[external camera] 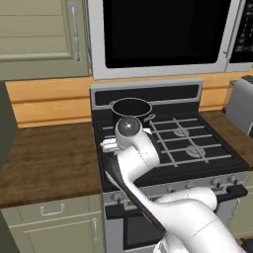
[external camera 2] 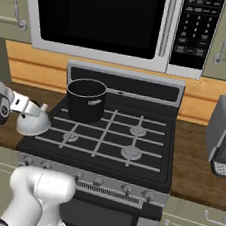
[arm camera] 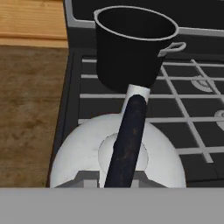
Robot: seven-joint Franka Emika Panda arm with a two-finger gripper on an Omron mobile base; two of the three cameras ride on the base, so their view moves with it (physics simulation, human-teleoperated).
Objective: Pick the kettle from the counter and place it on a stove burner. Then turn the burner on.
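Carrying: gripper holds the kettle over the stove's front-left corner, beside the pot, likely to set it on the near burner.
Fingers: pinched tight on the kettle's black handle, so it hangs level beneath the hand.
Kettle: squat, smooth, silvery-white dome; thin arched handle, short spout pointing at the pot.
Pot: tall, black, straight-walled, pale rim.
Burner: round grey head under light grey grate bars.
Counter: dark wood grain, now without the kettle.

Even, shadowless rendered light throughout, no glare; edges slightly soft and pixelated, nothing blurred.
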